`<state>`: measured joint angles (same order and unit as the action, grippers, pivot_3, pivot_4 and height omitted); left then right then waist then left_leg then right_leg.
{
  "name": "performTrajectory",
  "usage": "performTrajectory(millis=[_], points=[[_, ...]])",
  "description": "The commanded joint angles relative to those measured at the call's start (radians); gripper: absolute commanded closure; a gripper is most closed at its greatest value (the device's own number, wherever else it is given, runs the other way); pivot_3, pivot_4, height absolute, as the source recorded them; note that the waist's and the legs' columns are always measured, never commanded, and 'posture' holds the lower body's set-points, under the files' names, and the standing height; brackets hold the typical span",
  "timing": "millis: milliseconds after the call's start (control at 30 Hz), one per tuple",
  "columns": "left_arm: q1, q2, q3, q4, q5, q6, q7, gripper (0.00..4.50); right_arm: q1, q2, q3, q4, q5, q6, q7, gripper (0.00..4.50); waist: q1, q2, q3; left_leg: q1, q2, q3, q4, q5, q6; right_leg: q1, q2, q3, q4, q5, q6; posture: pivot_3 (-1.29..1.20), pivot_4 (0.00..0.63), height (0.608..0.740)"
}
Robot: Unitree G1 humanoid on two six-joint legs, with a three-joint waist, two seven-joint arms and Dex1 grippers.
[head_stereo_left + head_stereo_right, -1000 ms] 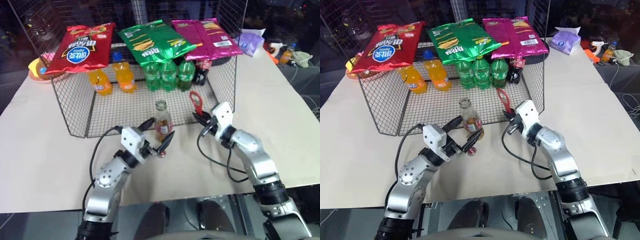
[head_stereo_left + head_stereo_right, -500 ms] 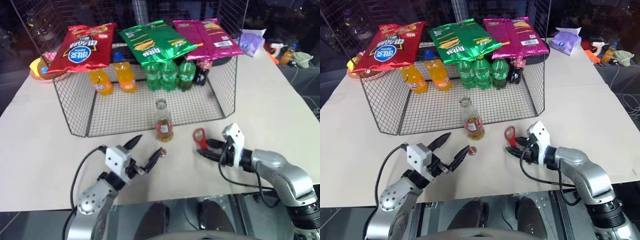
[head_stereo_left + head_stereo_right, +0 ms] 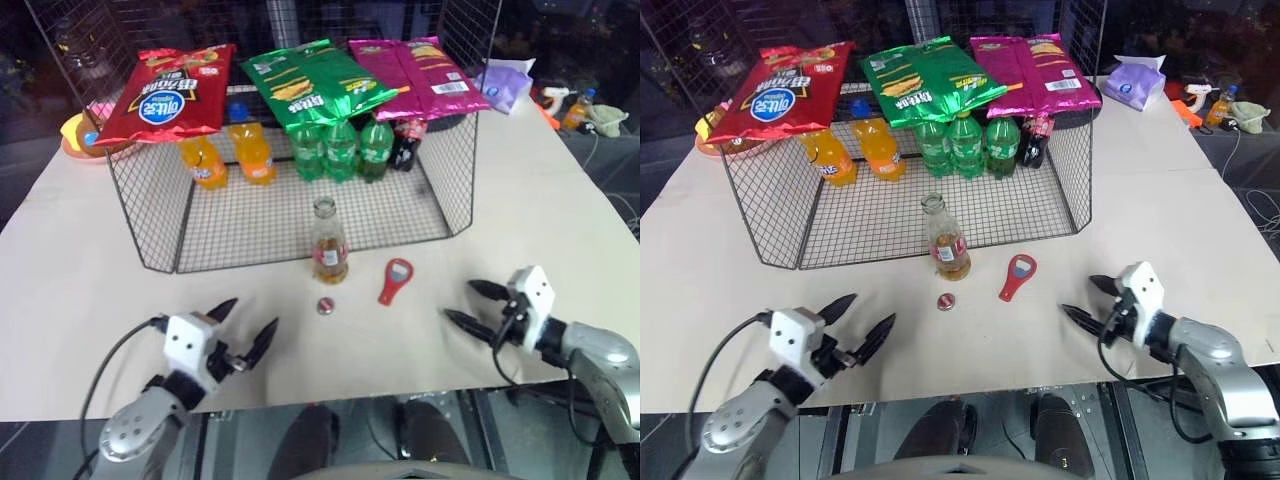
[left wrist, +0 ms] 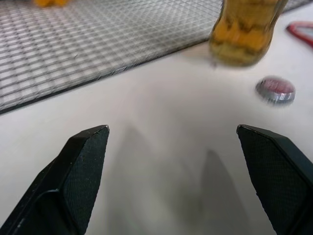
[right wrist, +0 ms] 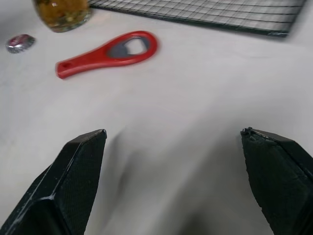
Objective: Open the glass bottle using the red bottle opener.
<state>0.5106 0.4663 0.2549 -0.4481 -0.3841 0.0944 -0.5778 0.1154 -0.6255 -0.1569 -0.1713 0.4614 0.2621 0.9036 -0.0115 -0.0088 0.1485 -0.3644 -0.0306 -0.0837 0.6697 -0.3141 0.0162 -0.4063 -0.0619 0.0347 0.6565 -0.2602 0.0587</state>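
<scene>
Red bottle opener (image 3: 394, 280) lying flat beside glass bottle (image 3: 328, 243), handle pointing toward front table edge | lying nearer right arm; standing uncapped | both jaws gaping empty, left gripper (image 3: 243, 328) included

A red bottle opener (image 3: 393, 280) lies right of the amber glass bottle (image 3: 328, 243) with its red-and-white label, on the beige bench (image 3: 90, 280).

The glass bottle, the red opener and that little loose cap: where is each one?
glass bottle (image 3: 329, 252): left eye view, on its label.
red bottle opener (image 3: 394, 279): left eye view, mid-handle below the head.
bottle cap (image 3: 325, 306): left eye view, on its top face.
</scene>
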Motion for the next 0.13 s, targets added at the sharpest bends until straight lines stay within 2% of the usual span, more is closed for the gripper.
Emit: performTrajectory(millis=[33, 133], points=[[-0.008, 0.042, 0.067, 0.011, -0.017, -0.021, -0.045, 0.21, -0.008, -0.021, -0.055, 0.050, 0.023, -0.113, 0.101, 0.07, 0.000, 0.000, 0.000, 0.001, 0.000, 0.000, 0.000, 0.000, 0.000, 0.001, 0.000, 0.000, 0.000, 0.000, 0.000, 0.00, 0.150, 0.740], [-0.022, 0.055, 0.076, 0.029, -0.024, -0.016, -0.067, 0.21, -0.023, -0.028, -0.066, 0.113, 0.014, -0.157, 0.131, 0.07, 0.000, 0.000, 0.001, 0.004, 0.000, -0.001, 0.000, 0.000, 0.000, 0.004, 0.000, -0.002, 0.000, 0.000, 0.000, 0.00, 0.150, 0.740]])
